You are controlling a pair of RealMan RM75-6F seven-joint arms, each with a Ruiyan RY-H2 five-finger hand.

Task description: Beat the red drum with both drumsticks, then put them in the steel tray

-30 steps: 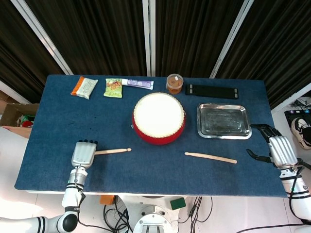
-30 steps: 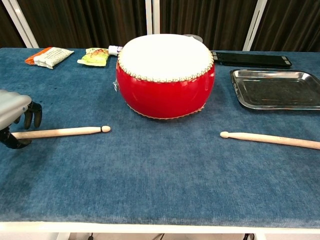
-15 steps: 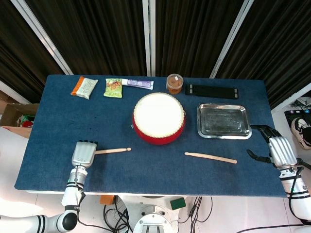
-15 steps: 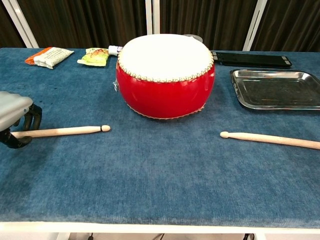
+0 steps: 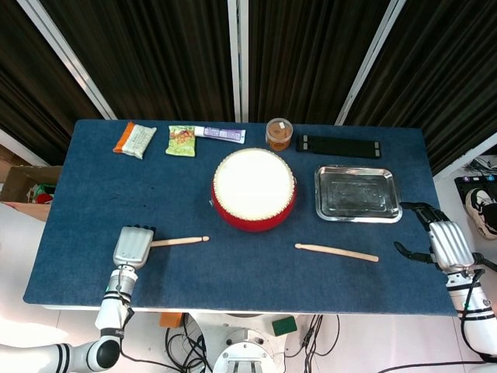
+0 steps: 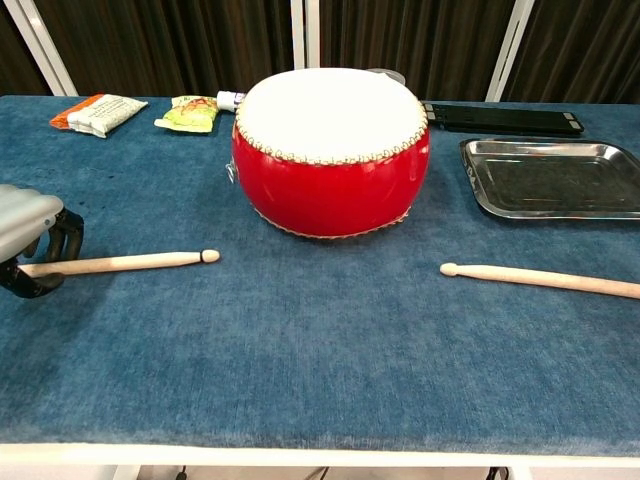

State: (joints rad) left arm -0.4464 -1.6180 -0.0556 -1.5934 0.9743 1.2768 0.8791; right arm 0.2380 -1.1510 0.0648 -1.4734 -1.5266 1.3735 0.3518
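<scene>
The red drum (image 5: 254,189) (image 6: 330,150) with its white skin stands at the table's middle. Right of it lies the empty steel tray (image 5: 358,219) (image 6: 480,205). One drumstick (image 5: 180,242) (image 6: 120,263) lies on the blue cloth at front left. My left hand (image 5: 132,246) (image 6: 30,240) has its fingers curled around that stick's butt end. The other drumstick (image 5: 336,252) (image 6: 540,279) lies in front of the tray, tip toward the middle. My right hand (image 5: 446,245) hovers at the table's right edge, fingers apart and empty, a short way right of that stick.
Along the back edge sit an orange-and-white packet (image 5: 135,140), a green snack bag (image 5: 181,141), a white tube (image 5: 220,134), a small jar (image 5: 279,134) and a black bar (image 5: 338,146). A cardboard box (image 5: 23,190) stands on the floor at the left.
My left hand's fingers have curled in around the left drumstick's end, and the stick has slid slightly left. My right hand has dropped a little at the table's edge.
</scene>
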